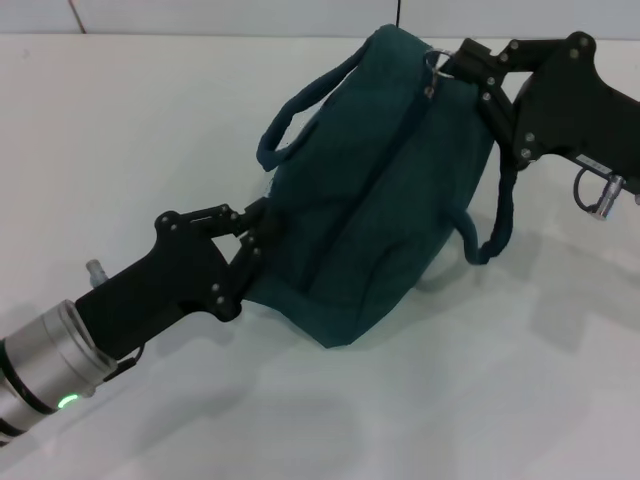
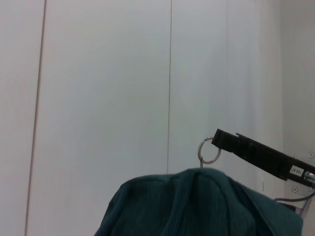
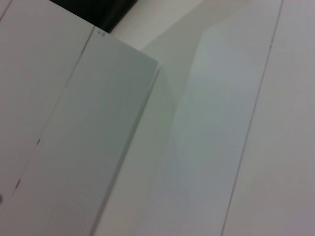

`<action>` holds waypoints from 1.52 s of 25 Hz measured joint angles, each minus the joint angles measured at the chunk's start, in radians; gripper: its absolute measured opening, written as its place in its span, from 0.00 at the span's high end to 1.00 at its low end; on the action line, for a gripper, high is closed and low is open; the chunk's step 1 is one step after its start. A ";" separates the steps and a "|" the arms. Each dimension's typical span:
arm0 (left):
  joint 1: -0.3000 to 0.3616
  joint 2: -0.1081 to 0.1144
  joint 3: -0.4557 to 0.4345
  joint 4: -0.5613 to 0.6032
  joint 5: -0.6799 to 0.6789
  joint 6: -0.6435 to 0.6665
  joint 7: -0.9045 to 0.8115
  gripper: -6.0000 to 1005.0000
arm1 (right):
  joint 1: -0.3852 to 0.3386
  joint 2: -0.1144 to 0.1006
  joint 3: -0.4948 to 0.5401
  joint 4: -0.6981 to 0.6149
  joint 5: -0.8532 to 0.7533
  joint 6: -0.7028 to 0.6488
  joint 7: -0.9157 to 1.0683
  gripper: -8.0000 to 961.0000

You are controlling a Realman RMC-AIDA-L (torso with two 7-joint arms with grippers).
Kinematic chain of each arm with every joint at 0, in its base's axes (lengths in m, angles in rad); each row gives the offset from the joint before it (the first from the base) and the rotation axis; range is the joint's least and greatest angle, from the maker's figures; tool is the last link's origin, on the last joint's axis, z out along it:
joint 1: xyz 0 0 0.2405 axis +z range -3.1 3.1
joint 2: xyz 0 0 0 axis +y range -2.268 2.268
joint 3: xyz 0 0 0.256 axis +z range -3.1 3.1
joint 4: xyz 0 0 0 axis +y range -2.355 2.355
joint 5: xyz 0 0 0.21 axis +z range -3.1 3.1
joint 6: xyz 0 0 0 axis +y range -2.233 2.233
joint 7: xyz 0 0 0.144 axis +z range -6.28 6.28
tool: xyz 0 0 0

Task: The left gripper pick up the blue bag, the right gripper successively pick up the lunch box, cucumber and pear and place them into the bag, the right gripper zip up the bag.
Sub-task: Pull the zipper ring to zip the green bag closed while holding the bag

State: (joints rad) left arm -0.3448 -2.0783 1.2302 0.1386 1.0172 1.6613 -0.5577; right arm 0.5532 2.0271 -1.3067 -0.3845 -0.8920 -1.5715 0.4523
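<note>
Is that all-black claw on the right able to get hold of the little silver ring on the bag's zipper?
Probably yes: the right gripper is already at the silver ring pull on top of the blue bag, nothing between them. The left gripper steadies the bag's near side.

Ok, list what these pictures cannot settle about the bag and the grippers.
- Blue bag contents: head view, fabric hides the inside.
- Left gripper fingertips: head view, buried in the bag's edge.
- Right gripper at the ring pull: its own wrist view shows only wall panels.
</note>
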 joint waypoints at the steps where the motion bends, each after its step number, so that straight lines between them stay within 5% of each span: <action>1: 0.002 -0.002 0.000 0.000 -0.006 0.000 0.000 0.87 | 0.001 0.000 -0.001 -0.001 0.000 0.000 0.000 0.97; 4: 0.011 -0.008 0.000 0.001 -0.037 0.007 0.002 0.87 | 0.002 0.000 -0.002 -0.001 0.000 -0.001 0.000 0.97; 11: 0.002 -0.020 0.001 -0.006 -0.083 0.051 -0.016 0.63 | 0.002 0.001 -0.004 -0.003 0.000 -0.015 -0.001 0.97; 20: -0.099 -0.026 0.009 -0.017 -0.082 0.049 -0.063 0.42 | 0.004 0.001 -0.016 -0.004 0.001 -0.022 -0.001 0.97; 23: -0.129 -0.026 0.010 -0.027 -0.080 0.033 -0.073 0.21 | 0.004 0.001 -0.017 -0.004 0.001 -0.023 -0.001 0.97; 29: -0.158 -0.027 0.009 -0.029 -0.083 -0.016 -0.103 0.10 | 0.004 0.001 -0.017 -0.004 0.001 -0.029 -0.001 0.97; 38: -0.163 -0.029 0.009 -0.029 -0.083 -0.023 -0.094 0.41 | 0.003 0.001 -0.017 -0.003 0.000 -0.030 -0.001 0.97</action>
State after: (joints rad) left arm -0.5082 -2.1077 1.2394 0.1101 0.9345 1.6384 -0.6520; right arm 0.5566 2.0277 -1.3238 -0.3880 -0.8919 -1.6017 0.4510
